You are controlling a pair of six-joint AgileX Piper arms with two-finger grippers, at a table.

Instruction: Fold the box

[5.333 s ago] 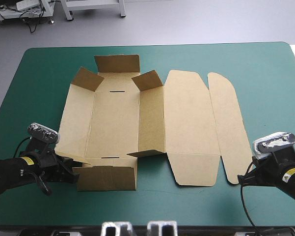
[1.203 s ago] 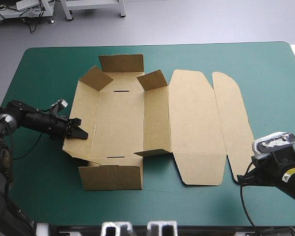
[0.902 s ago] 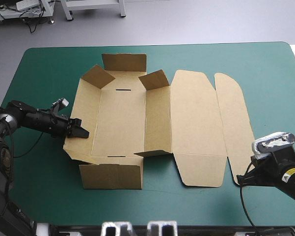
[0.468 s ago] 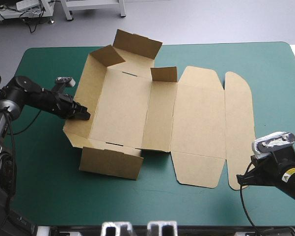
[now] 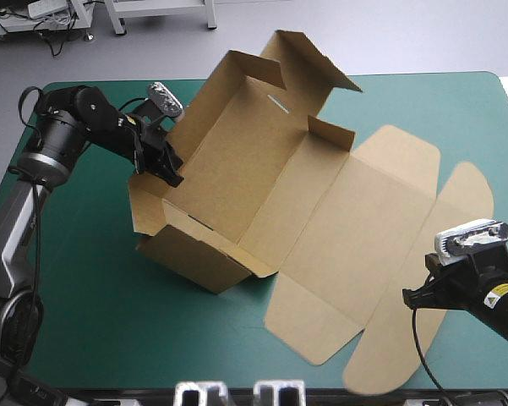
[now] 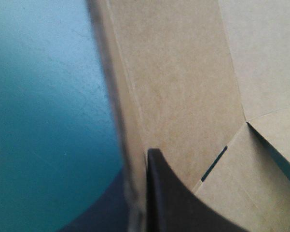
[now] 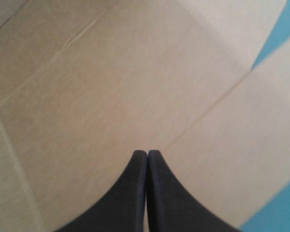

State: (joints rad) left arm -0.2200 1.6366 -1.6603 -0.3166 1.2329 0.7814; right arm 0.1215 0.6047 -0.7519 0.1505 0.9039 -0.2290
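presently: brown box (image 5: 262,178), walls up, lid spread out, left side tilted off the table (image 5: 76,296); left gripper (image 5: 172,174) pinching its left wall; right gripper (image 7: 147,153) pressed together, near-right corner.

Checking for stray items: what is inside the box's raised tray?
Only bare brown board and a narrow slot show inside the box. Its near wall leaves the floor strip just behind it in view; the left end effector covers a bit of the left wall.
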